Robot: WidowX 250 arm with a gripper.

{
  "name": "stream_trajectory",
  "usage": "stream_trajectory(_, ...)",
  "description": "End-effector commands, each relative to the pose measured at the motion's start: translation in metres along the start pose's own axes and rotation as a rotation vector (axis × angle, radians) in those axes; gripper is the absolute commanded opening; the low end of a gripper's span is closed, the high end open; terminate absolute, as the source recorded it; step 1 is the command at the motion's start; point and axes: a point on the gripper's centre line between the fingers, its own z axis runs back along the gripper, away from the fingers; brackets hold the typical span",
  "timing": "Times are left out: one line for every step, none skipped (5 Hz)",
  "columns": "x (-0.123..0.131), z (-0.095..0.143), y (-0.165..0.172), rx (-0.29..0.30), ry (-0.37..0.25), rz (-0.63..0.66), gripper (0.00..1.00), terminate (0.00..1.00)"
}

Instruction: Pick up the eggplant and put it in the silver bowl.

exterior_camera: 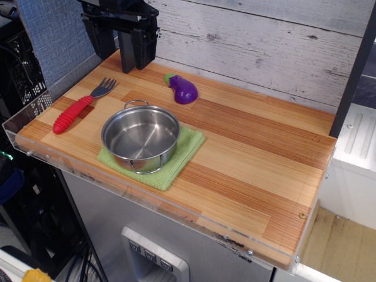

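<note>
The eggplant [184,89] is a small glossy purple toy with a green stem cap, lying on the wooden table near the back. The silver bowl [141,137] stands empty in front of it on a green cloth [178,160], with thin wire loop handles at its rim. My gripper [121,53] hangs at the back left of the table, above the surface and to the left of the eggplant. Its black fingers point down with a gap between them and hold nothing.
A fork with a red handle [76,110] lies at the left of the bowl. A clear plastic rim [17,126] edges the table's left and front. A whitewashed plank wall [264,47] stands behind. A dark post [355,76] rises at the right.
</note>
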Motion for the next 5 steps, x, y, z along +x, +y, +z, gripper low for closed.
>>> stream_trajectory(0.0,0.0,0.0,0.0,0.0,0.0,1.0,0.0)
stream_trajectory(0.013,-0.002,-0.004,0.017,-0.034,0.026,1.0,0.0)
stream_trajectory(0.031,-0.012,-0.013,0.008,-0.053,0.027,1.0,0.0)
stream_trajectory(0.053,-0.024,-0.018,0.013,-0.073,0.052,1.0,0.0)
stream_trajectory(0.081,-0.039,-0.018,0.048,-0.101,0.085,1.0,0.0)
